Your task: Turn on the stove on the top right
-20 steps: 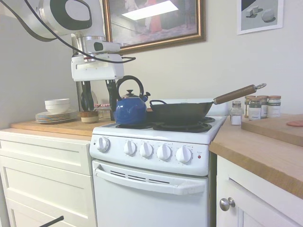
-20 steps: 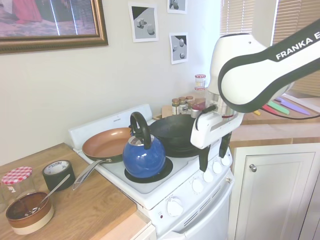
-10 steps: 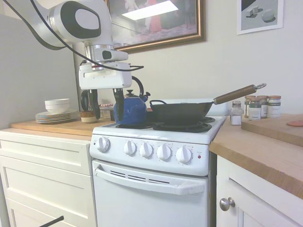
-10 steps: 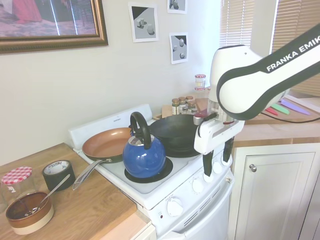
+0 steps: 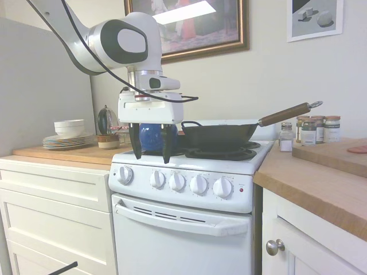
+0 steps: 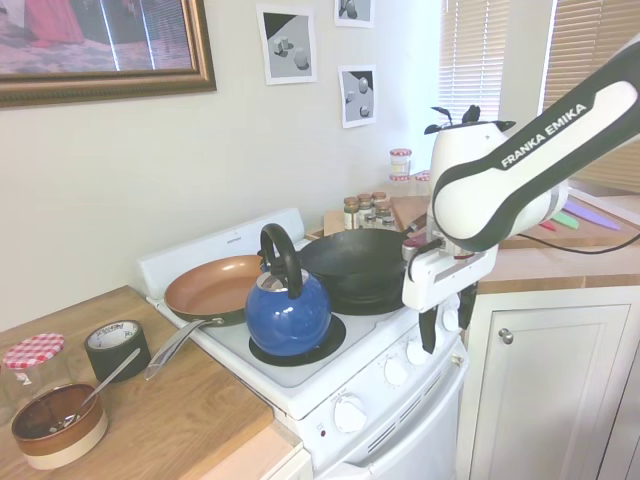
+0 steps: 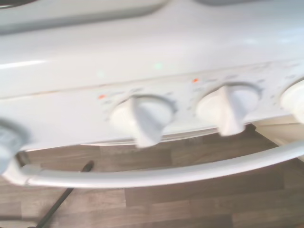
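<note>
Glossy white enamel stove (image 5: 189,197), shiny blue kettle (image 6: 288,312), matt black wok (image 5: 218,136), wooden counter (image 5: 321,183).

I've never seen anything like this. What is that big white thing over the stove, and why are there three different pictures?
It is a robot arm ending in a two-finger gripper, open and holding nothing, hanging above the stove's front knobs. Two pictures come from room cameras on opposite sides; the blurry third comes from a camera on the arm's wrist, looking down at four knobs and the oven handle. On the burners sit a blue kettle, a black wok and a copper pan.
</note>
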